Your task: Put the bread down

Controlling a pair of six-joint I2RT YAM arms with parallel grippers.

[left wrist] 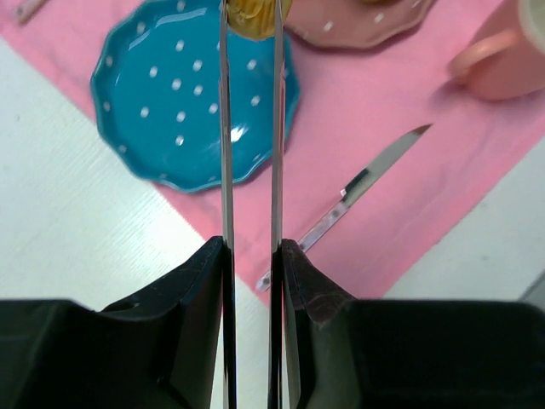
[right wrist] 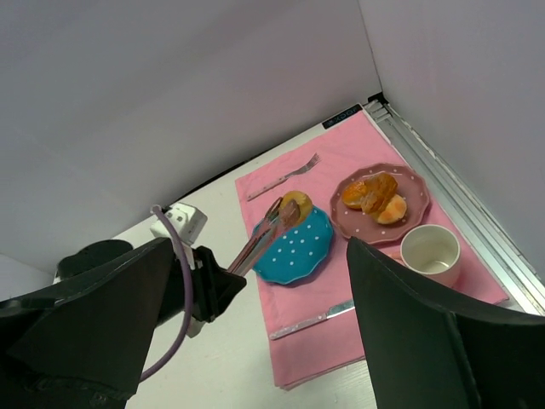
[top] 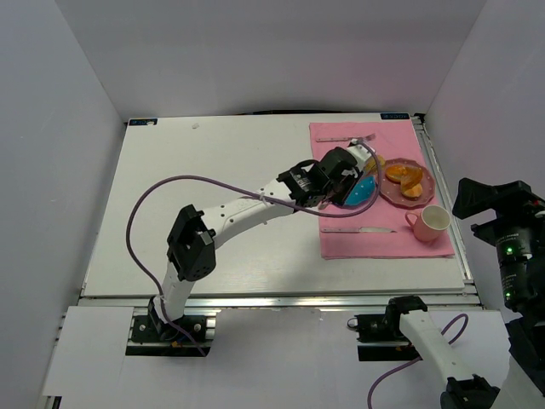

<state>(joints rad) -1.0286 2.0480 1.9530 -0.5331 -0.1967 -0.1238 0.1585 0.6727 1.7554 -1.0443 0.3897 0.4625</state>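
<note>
In the left hand (right wrist: 281,213), pinched between two long thin fingers (left wrist: 225,128): the small round golden-brown bread roll (right wrist: 297,203), poised at the far rim of the scalloped blue white-dotted plate (left wrist: 170,111); touching it or not, cannot tell. Gripped at the very tips, probably for an easy set-down on the bare blue surface. Just beside, on the same pink cloth placemat (top: 341,136), a pink dotted plate (top: 387,194) carrying golden-orange bread pieces (top: 407,179), so likely not the target. Nearer the arms, a metal knife (left wrist: 375,175) and pink cup (top: 430,221). Off beside the white table (top: 213,187), the right hand (right wrist: 264,281), fingers spread wide, holding nothing, parked clear of the work.
</note>
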